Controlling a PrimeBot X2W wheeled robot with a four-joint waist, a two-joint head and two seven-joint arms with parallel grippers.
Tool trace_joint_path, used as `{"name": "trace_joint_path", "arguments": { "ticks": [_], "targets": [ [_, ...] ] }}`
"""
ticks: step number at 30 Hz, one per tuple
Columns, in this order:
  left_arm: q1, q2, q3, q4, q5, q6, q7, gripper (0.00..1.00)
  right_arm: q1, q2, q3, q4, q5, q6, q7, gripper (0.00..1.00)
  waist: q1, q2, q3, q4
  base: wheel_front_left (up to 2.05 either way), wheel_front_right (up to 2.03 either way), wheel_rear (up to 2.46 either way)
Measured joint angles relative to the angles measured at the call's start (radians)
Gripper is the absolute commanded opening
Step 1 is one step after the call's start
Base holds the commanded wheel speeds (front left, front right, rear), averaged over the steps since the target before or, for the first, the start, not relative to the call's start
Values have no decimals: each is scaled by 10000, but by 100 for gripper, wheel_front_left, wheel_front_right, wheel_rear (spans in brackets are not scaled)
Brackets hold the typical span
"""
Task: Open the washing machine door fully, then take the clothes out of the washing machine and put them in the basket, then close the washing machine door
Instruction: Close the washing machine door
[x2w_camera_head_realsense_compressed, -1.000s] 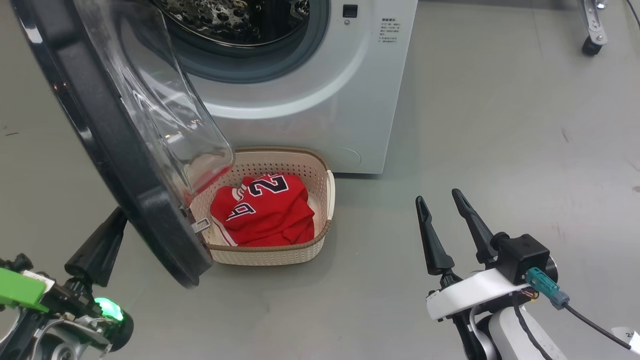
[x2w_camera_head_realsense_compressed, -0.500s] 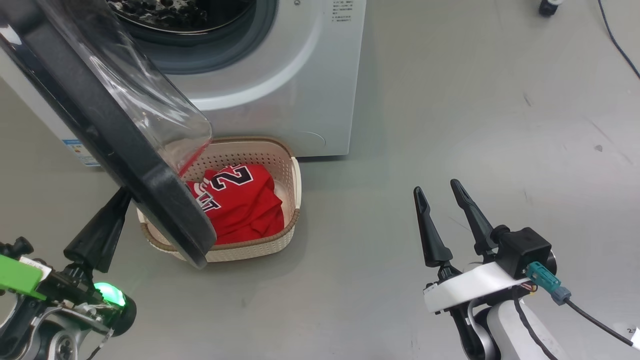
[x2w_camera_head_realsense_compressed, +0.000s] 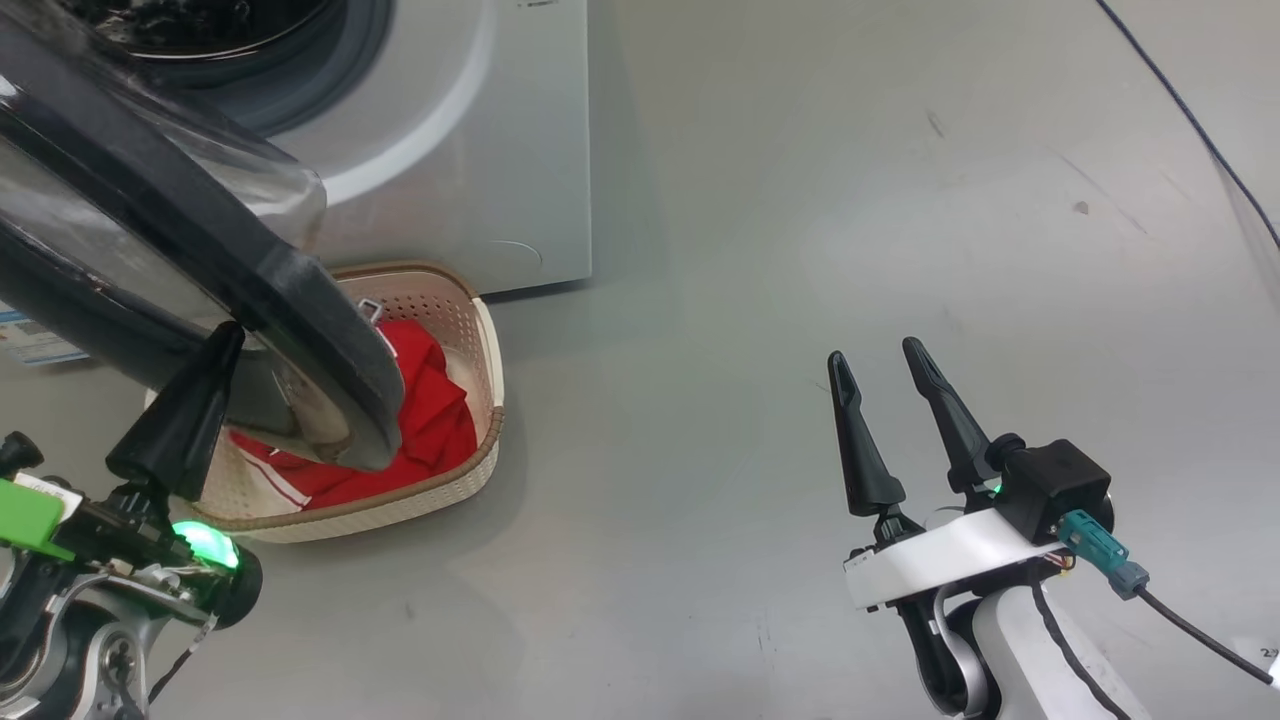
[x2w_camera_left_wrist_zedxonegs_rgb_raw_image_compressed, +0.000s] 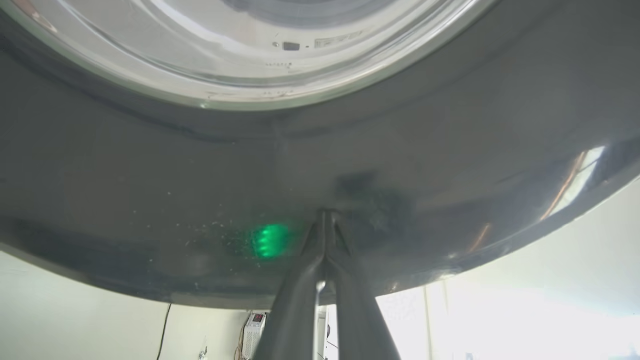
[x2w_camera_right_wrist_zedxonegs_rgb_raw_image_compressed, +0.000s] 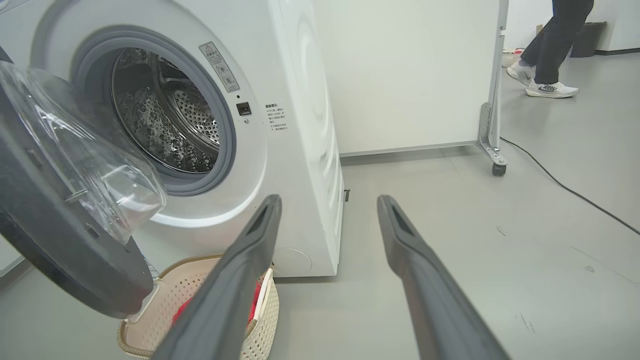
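Against the black rim of the washing machine door (x2w_camera_head_realsense_compressed: 300, 305) the left end effector (x2w_camera_left_wrist_zedxonegs_rgb_raw_image_compressed: 325, 216) is pressed together — the right end effector (x2w_camera_head_realsense_compressed: 873, 355) is spread. Red clothes (x2w_camera_head_realsense_compressed: 432, 400) lie in the basket (x2w_camera_head_realsense_compressed: 484, 330) below.

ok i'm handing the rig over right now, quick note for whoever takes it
Left gripper: fingers shut, tips against the black outer rim of the washing machine door.
Right gripper: open, empty, above the floor.
The door stands part open above the basket, which sits on the floor before the washing machine with the clothes in it.
Done: drum looks empty.
Left: push the door shut.
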Motion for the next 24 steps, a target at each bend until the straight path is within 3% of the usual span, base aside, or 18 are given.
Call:
{"name": "trace_joint_path", "arguments": {
  "ticks": [24],
  "targets": [
    [-1292, -148, 192, 819, 596, 86, -1231, 0, -121, 13, 17, -387, 426, -318, 0, 100, 0, 0, 538, -1800, 0, 0, 0]
  ]
}}
